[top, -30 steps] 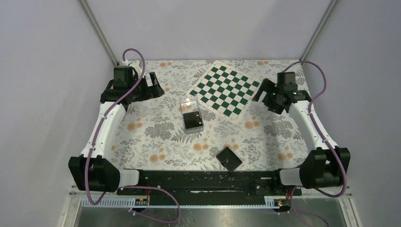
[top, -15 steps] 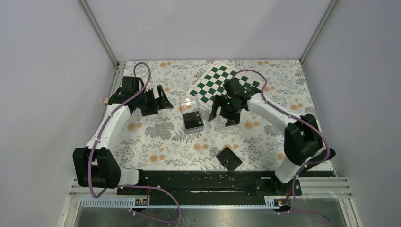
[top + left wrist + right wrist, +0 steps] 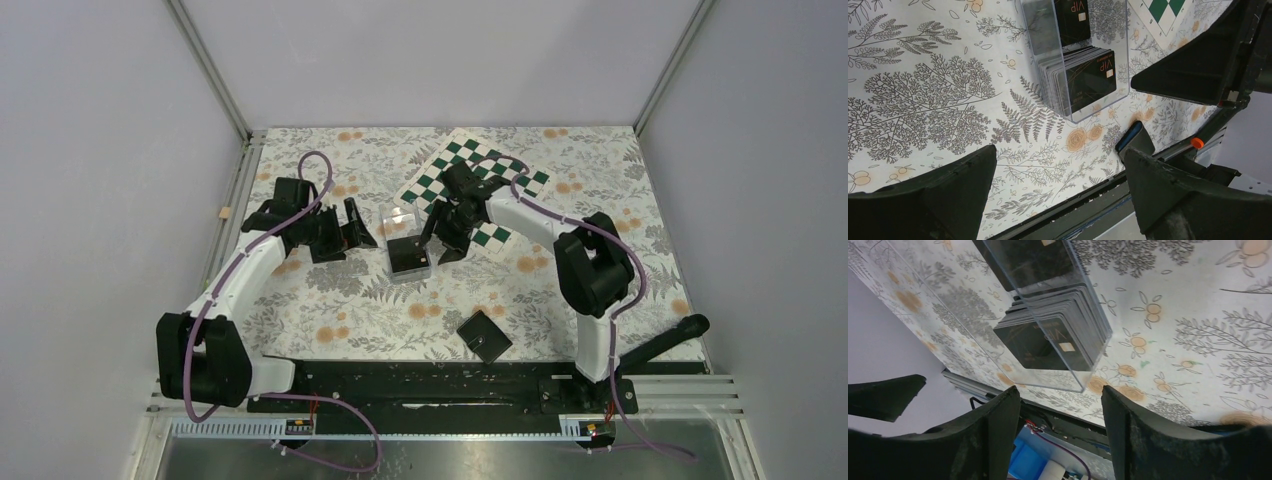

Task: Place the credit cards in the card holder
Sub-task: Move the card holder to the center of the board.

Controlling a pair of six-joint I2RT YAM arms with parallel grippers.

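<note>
Flanking clear box (image 3: 407,243) edges, credit cards (image 3: 1088,80) inside, L claw (image 3: 1060,152) & R claw (image 3: 1060,390) both spread.

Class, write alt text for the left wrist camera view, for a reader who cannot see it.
A clear plastic box holding a stack of dark credit cards sits on a floral table cover, framed by the open fingers of the left gripper. A corner of a green-and-white checkered board shows at top right.
</note>
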